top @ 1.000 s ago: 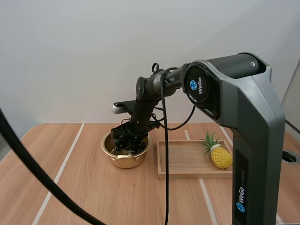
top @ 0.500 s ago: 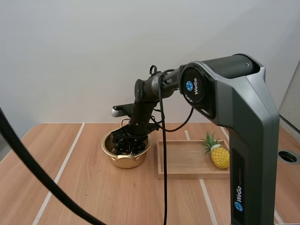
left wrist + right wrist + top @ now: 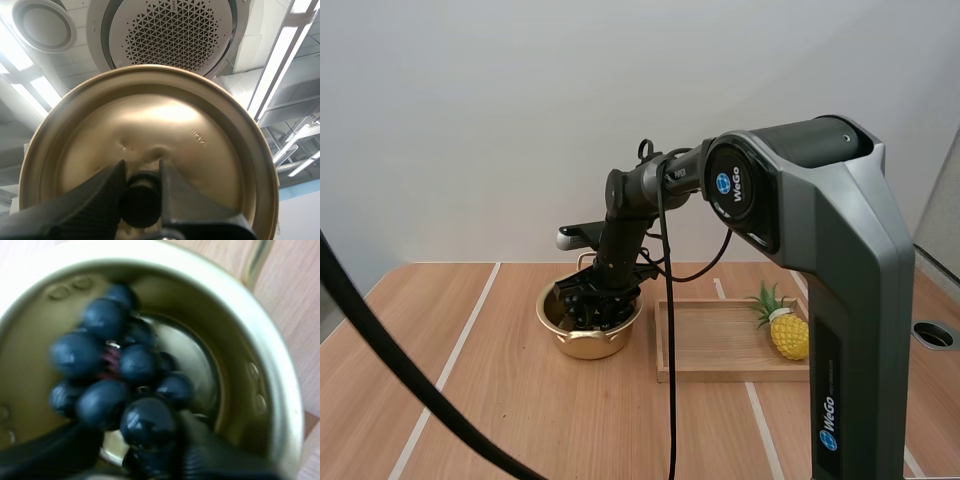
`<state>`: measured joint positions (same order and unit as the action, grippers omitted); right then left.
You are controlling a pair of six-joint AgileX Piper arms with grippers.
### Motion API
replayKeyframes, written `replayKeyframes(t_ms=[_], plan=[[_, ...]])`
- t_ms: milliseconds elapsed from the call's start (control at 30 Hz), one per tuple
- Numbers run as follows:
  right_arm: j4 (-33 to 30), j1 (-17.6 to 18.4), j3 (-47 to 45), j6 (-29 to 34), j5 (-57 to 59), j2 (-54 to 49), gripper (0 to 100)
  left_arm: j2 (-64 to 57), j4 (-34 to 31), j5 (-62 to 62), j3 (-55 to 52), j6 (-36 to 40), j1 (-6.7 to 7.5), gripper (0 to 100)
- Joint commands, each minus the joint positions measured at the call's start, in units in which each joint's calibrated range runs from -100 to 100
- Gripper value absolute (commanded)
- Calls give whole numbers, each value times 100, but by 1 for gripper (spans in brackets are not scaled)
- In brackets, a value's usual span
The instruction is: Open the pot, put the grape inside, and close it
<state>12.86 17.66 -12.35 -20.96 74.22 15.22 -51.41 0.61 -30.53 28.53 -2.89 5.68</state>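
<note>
The gold pot (image 3: 586,343) stands uncovered on the wooden table, left of the tray. My right gripper (image 3: 593,306) reaches down into it from above. A bunch of dark grapes (image 3: 117,382) lies inside the pot (image 3: 272,375), against its bottom and wall. My right gripper (image 3: 142,442) hangs just over the bunch, its two fingers standing apart on either side of the lowest grapes. The gold pot lid (image 3: 200,125) is held up in the air, seen against the ceiling, and my left gripper (image 3: 141,172) is shut on its black knob (image 3: 141,202).
A shallow wooden tray (image 3: 720,345) lies right of the pot, with a yellow toy pineapple (image 3: 788,332) at its right end. The right arm's big grey base (image 3: 850,300) rises in the near right. Bare table lies left of and in front of the pot.
My right gripper has sunk a little deeper into the pot, and its fingers have spread apart, letting go of the grapes. The left gripper's hold on the lid is unchanged.
</note>
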Motion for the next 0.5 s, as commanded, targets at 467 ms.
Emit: replayKeyframes(t_ms=[467], plan=[[-439,-21,777,188,1907,-91,100,0,6,131,29,7,-2,0]])
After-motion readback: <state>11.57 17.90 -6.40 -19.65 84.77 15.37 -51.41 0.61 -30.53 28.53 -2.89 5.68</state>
